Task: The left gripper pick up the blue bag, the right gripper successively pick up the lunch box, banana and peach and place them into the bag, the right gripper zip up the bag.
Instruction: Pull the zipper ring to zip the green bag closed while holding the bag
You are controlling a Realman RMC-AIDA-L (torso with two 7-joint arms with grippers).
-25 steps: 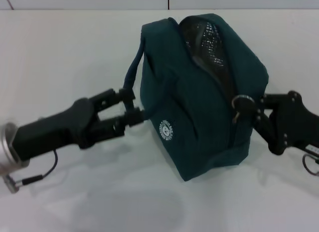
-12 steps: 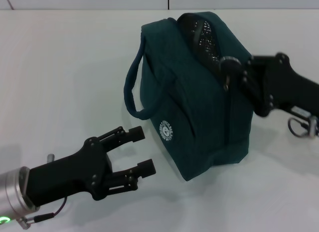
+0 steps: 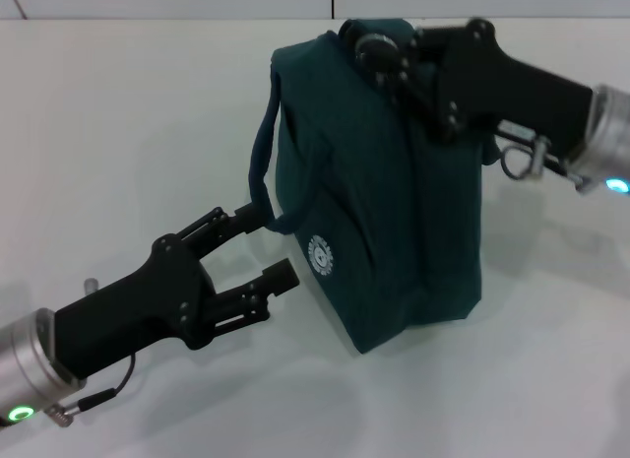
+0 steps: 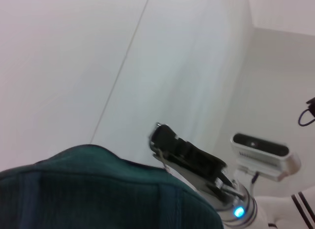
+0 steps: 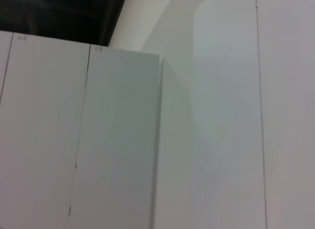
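Note:
The blue bag [image 3: 379, 192] stands upright on the white table, its top closed with no foil lining showing. Its handle loop [image 3: 262, 182] hangs free on the side nearest my left arm. My left gripper [image 3: 264, 246] is open and empty, its fingers just below and beside the bottom of the handle loop. My right gripper [image 3: 379, 49] is at the far end of the bag's top, shut on the zipper pull. The left wrist view shows the bag's top [image 4: 98, 189] and the right gripper [image 4: 165, 140] beyond it. The lunch box, banana and peach are out of view.
The white table [image 3: 118, 113] lies around the bag, and a wall edge runs along the back. The right wrist view shows only white cabinet panels [image 5: 123, 140].
My left gripper stayed open and drew back from the handle, then moved toward the loop again. My right gripper ran the zipper pull along the top to the far end, closing the opening.

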